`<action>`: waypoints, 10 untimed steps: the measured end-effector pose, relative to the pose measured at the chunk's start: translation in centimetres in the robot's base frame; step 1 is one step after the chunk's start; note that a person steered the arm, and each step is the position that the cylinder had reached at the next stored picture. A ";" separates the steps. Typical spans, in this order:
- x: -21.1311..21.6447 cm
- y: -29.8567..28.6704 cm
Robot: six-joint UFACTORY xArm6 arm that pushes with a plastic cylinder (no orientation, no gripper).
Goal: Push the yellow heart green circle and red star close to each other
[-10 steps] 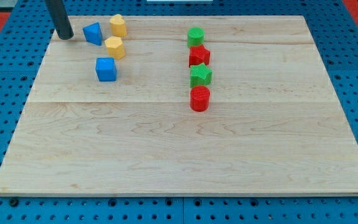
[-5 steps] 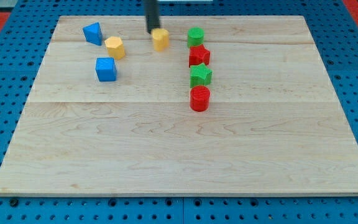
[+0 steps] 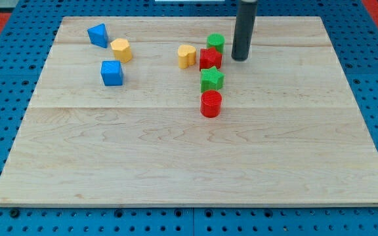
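Note:
The yellow heart [image 3: 187, 56] lies near the view's top, just left of the red star [image 3: 210, 59]. The green circle [image 3: 216, 43] sits right behind the red star, touching or almost touching it. My tip [image 3: 240, 58] stands on the board just right of the red star and the green circle, a small gap away from both.
A green star [image 3: 212, 79] and a red cylinder [image 3: 210, 104] line up below the red star. A blue triangular block [image 3: 98, 34], a yellow hexagon [image 3: 121, 50] and a blue cube [image 3: 111, 73] sit at the view's upper left on the wooden board [image 3: 195, 164].
The yellow heart slid from the upper left group rightward to beside the red star. My tip went from the far left across to the right of the star. The green circle shifted slightly right.

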State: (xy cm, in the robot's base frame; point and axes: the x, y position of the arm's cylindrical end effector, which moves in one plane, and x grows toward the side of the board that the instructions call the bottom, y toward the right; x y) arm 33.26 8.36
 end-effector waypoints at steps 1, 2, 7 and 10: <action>-0.3 -3.0; -5.3 2.2; 3.6 -0.9; -8.1 -0.7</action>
